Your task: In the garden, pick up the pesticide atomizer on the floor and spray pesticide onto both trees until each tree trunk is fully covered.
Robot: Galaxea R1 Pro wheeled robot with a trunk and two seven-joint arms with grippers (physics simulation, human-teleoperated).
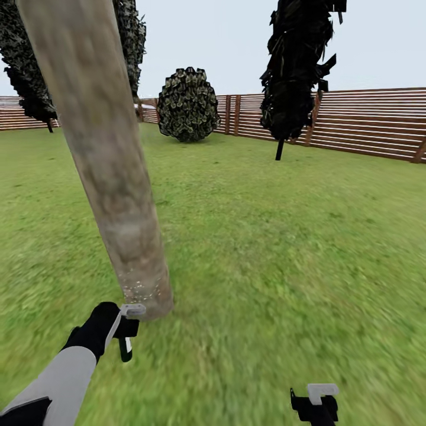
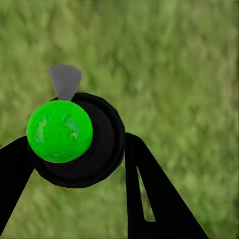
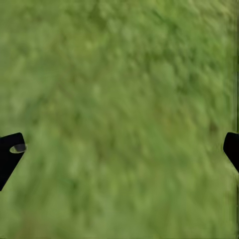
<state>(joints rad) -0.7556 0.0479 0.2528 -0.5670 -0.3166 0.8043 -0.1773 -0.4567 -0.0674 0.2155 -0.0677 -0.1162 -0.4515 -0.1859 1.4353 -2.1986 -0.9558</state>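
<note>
One thick mottled grey-brown tree trunk [image 1: 112,177] leans across the left of the head view, its crown out of frame. Fine whitish pesticide specks [image 1: 142,289] dot the trunk just above the grass. My left gripper [image 1: 125,331] hangs right beside the trunk's foot. In the left wrist view the left gripper [image 2: 77,144] is shut on the pesticide atomizer [image 2: 74,139], a black round body with a bright green ball and a grey nozzle. My right gripper [image 1: 316,405] [image 3: 122,147] hangs open over bare grass at the lower right.
The garden lawn [image 1: 266,236] stretches ahead to a reddish-brown slat fence [image 1: 367,121]. A round dark bush [image 1: 188,105] stands at the fence. A dark narrow tree [image 1: 296,65] with a thin trunk stands at the right, and more dark foliage [image 1: 26,71] at the far left.
</note>
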